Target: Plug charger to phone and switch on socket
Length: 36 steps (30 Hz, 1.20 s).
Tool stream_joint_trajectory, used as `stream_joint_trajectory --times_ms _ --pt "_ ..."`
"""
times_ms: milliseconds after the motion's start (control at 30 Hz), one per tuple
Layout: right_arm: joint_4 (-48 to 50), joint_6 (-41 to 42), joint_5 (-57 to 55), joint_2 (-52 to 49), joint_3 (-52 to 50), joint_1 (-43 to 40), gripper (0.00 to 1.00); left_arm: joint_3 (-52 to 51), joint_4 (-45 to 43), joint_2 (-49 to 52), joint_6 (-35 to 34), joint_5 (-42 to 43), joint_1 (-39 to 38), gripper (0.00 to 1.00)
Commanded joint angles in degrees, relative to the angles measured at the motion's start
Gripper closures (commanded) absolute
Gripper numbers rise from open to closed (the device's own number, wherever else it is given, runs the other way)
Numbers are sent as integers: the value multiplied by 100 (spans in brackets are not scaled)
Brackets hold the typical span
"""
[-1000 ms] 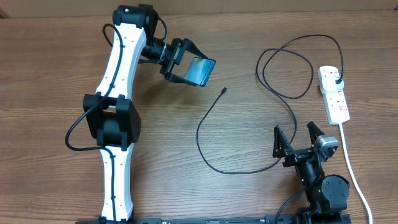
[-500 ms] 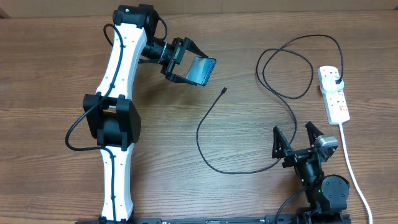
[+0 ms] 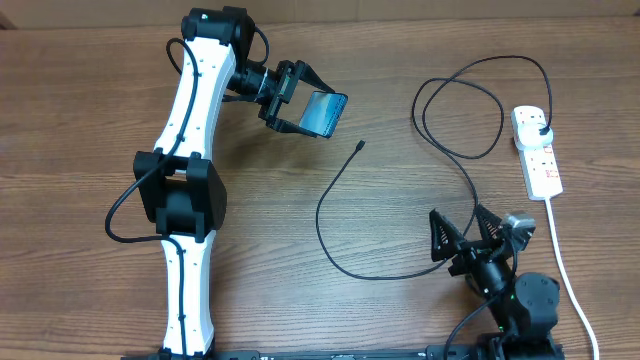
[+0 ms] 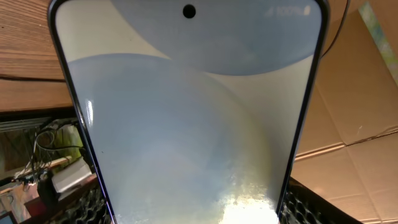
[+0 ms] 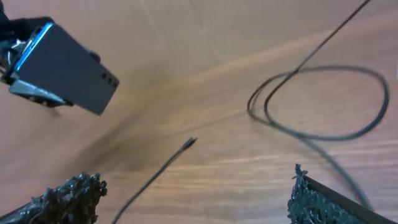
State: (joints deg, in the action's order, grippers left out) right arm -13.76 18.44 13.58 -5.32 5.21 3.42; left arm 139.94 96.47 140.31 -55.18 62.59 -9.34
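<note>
At upper left of the overhead view the left gripper (image 3: 315, 112) held the phone (image 3: 326, 115) across its width, while in the middle the charger (image 3: 328, 190) lay loose, its connector tip (image 3: 359, 146) apart from the phone, so plugging was not yet done. At the right its plug (image 3: 540, 125) seemed seated in the socket (image 3: 541, 165), though whether that was switched on I could not tell, and the right gripper (image 3: 458, 216) below stood wide open, empty. The left wrist and overhead views showed the lit screen (image 4: 186, 124), and the right wrist view the phone's dark back (image 5: 68, 67).
</note>
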Motion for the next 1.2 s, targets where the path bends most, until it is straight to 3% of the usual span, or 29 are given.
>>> stream_joint_trajectory --times_ms 0,633,833,1000,1167 --pt "-260 109 181 -372 861 26 0 166 37 24 -13 264 -22 40" --pt "-2946 107 1259 -4081 5219 26 0 166 35 24 -13 149 -31 40" --pt "-2848 188 1311 -4885 5412 26 0 166 31 24 -15 -48 -92 39" --pt "-2813 581 1429 -5471 5412 33 0 166 35 24 -133 -881 -166 39" --pt "-2787 761 1543 -6151 5410 149 12 166 20 24 -616 -1989 -348 40"
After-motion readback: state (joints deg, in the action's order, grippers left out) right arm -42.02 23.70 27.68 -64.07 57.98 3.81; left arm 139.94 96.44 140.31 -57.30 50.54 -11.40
